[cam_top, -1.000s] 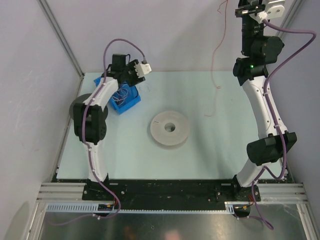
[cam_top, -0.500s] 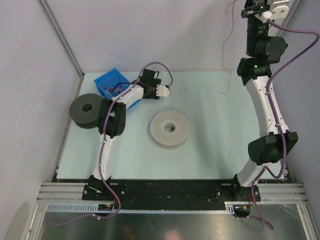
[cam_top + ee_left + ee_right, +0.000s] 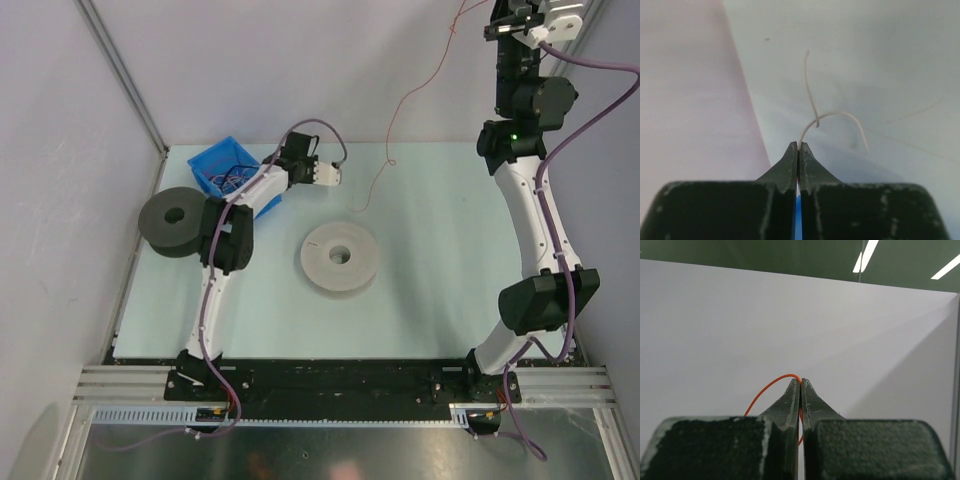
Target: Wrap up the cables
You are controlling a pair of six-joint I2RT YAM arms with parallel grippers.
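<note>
The orange cable seems cut by the top edge; the left arm half-hides the blue bin.

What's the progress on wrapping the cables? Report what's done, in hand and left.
Done: nothing wound yet. The pale spool and dark spool both look bare. In hand: the right gripper, high up, is shut on an orange cable that hangs to the table. The left gripper pinches a pale wire. Left: wind both, plus the wires in the blue bin.
</note>
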